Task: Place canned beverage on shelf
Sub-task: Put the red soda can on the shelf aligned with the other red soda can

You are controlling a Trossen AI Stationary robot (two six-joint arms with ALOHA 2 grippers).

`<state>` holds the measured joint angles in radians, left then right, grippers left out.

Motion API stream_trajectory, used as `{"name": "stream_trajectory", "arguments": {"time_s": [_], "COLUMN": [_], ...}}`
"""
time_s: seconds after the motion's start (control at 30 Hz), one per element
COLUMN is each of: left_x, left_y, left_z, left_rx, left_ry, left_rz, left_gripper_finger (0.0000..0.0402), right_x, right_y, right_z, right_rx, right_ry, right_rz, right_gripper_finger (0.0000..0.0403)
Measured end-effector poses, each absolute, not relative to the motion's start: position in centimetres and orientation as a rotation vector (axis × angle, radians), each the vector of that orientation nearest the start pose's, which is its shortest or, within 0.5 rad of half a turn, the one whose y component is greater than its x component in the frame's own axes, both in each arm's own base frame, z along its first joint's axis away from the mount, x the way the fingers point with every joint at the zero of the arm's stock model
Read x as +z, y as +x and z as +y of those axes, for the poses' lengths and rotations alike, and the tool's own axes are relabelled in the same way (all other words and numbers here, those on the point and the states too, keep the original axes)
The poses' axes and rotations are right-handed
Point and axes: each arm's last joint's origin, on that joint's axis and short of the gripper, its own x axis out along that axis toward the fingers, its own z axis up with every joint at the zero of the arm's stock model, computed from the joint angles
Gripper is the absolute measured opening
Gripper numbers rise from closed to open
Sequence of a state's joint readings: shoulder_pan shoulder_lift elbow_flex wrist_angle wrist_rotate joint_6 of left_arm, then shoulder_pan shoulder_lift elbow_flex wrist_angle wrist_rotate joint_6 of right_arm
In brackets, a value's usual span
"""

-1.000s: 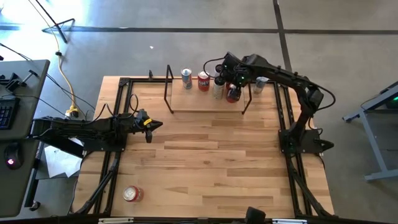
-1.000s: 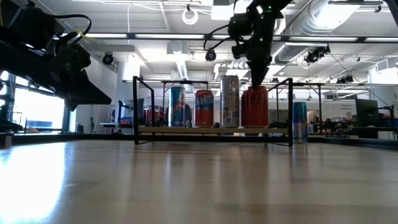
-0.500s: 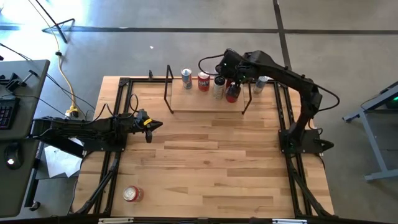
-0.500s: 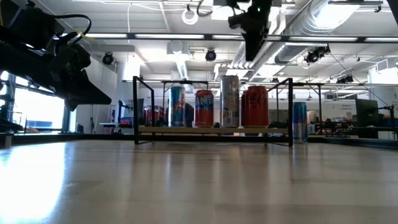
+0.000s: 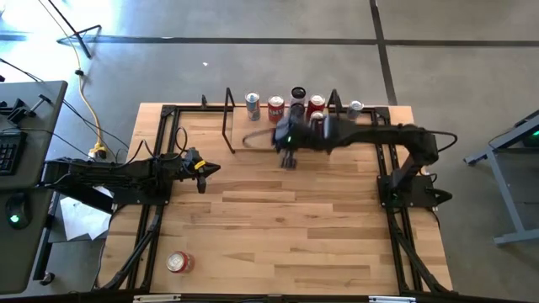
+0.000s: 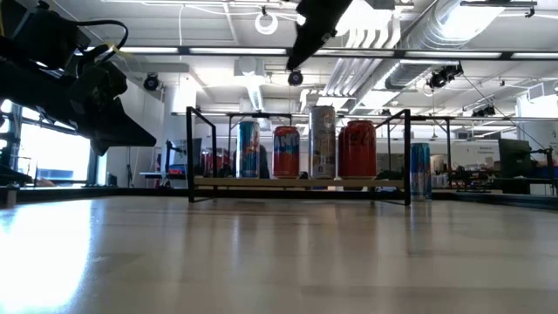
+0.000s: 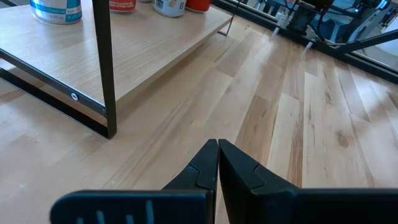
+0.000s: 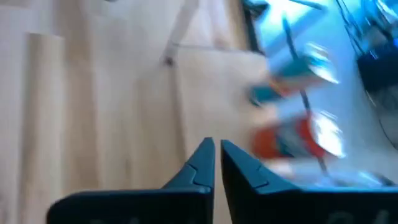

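Observation:
The shelf (image 5: 240, 126), a light-wood plank on black rod frames, stands at the table's far edge. Several cans stand upright on it (image 6: 296, 182): a blue-and-silver one (image 6: 248, 149), a red one (image 6: 286, 151), a tall silver one (image 6: 323, 141) and a dark red one (image 6: 357, 148). My right gripper (image 5: 286, 158) hangs shut above the shelf's near edge, clear of the cans, with nothing in it (image 8: 216, 152). My left gripper (image 5: 212, 168) is shut and empty over the table's left middle (image 7: 217, 149).
A blue can (image 6: 420, 170) (image 5: 355, 108) stands on the table just right of the shelf. A red can (image 5: 178, 263) stands upright near the table's front left corner. Black frame rails run along both table sides. The wide middle of the tabletop is bare wood.
My right gripper has risen off the dark red can, which stays upright on the shelf. It then swung fast toward the table's left and near side, away from the cans, and its fingers have shut.

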<state>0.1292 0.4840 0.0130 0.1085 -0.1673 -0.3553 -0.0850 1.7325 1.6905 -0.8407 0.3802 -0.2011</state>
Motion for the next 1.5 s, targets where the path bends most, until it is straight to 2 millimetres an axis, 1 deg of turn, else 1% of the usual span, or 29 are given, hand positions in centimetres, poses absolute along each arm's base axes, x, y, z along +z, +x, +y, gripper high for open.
{"name": "stream_trajectory", "arguments": {"time_s": [0.03,0.13,0.2,0.27,0.37,0.47,0.57,0.63,0.7,0.8,0.93,1.07,1.17,1.33,1.5], "left_x": [13.4,13.5,13.8,14.1,14.9,15.2,15.2,15.7,16.3,17.2,18.5,20.7,22.1,23.4,25.0], "left_y": [12.0,12.1,12.1,12.3,12.4,12.5,12.5,12.6,12.7,13.0,13.5,14.1,14.6,15.3,15.8], "left_z": [2.1,2.1,2.1,2.1,2.1,2.1,2.1,2.1,1.9,1.4,0.7,-0.2,-1.2,-3.4,-6.1], "left_rx": [0.355,0.354,0.349,0.342,0.329,0.319,0.316,0.309,0.227,0.072,0.018,0.027,0.030,0.020,0.015], "left_ry": [-0.342,-0.342,-0.343,-0.344,-0.306,-0.229,-0.183,-0.186,-0.196,-0.214,-0.202,-0.155,-0.160,-0.182,-0.190], "left_rz": [0.308,0.300,0.273,0.232,0.165,0.143,0.144,0.088,0.038,0.069,0.252,0.403,0.539,0.799,1.034], "left_gripper_finger": [0.0005,0.0005,0.0005,0.0005,0.0005,0.0005,0.0005,0.0005,0.0005,0.0001,0.0000,0.0000,0.0000,0.0000,0.0000], "right_x": [32.8,29.3,27.1,25.0,22.8,21.4,20.8,20.6,20.5,20.5,20.7,20.8,20.8,20.8,20.8], "right_y": [37.2,38.2,38.5,38.5,38.0,37.5,37.1,36.9,36.9,36.8,36.9,36.9,37.0,37.0,37.0], "right_z": [-3.6,-1.8,-0.7,0.5,2.0,3.1,3.7,3.8,4.0,4.1,4.1,4.2,4.3,4.3,4.3], "right_rx": [-0.315,-0.244,-0.195,-0.158,-0.146,-0.180,-0.201,-0.202,-0.202,-0.199,-0.196,-0.187,-0.155,-0.141,-0.140], "right_ry": [-0.326,-0.335,-0.333,-0.327,-0.329,-0.313,-0.302,-0.295,-0.287,-0.291,-0.292,-0.290,-0.284,-0.291,-0.295], "right_rz": [0.902,0.810,0.741,0.670,0.585,0.521,0.466,0.433,0.394,0.372,0.353,0.343,0.339,0.339,0.339], "right_gripper_finger": [0.0008,0.0022,0.0022,0.0013,0.0002,0.0005,0.0004,0.0001,0.0001,0.0002,0.0000,0.0000,0.0000,0.0000,0.0000]}}
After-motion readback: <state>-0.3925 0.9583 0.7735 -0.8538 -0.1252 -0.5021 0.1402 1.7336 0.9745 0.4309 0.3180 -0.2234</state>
